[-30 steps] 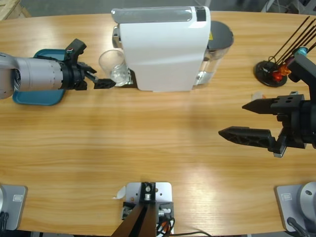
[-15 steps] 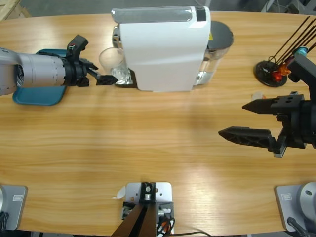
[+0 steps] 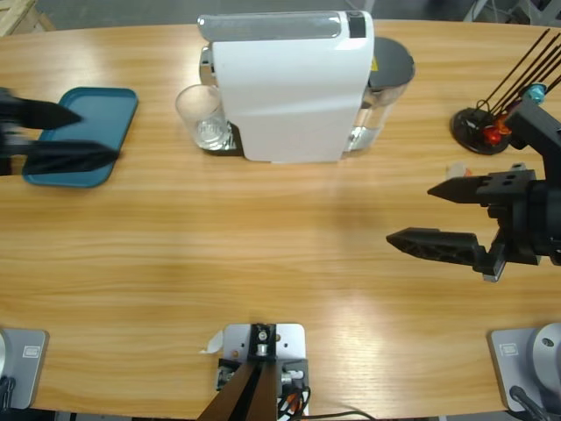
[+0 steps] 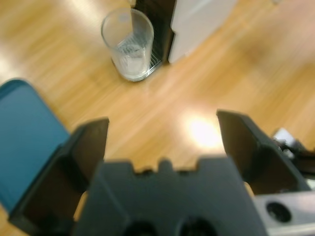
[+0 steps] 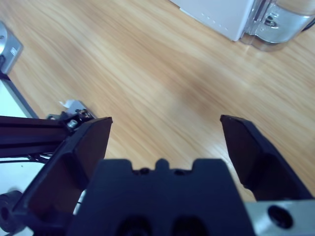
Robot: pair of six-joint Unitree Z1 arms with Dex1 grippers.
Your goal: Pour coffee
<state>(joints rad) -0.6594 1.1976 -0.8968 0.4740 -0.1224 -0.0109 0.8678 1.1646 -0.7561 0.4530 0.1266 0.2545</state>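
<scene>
We see the table (image 3: 280, 254), the white coffee machine (image 3: 289, 88), then the glass (image 3: 200, 118) upright beside it, mouth up. Both grippers, left (image 3: 66, 136) and right (image 3: 434, 215), stand open and empty. Coffee seems absent (the glass looks clear). We should grip the glass squarely, keeping it vertical.

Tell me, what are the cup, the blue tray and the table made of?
The cup looks like clear glass or maybe clear plastic: you can see the table right through it. The tray looks like smooth teal-blue plastic, with rounded corners and a raised rim. The table looks like light wood with a shiny coat: grain lines run along it and lamps reflect off it.
</scene>
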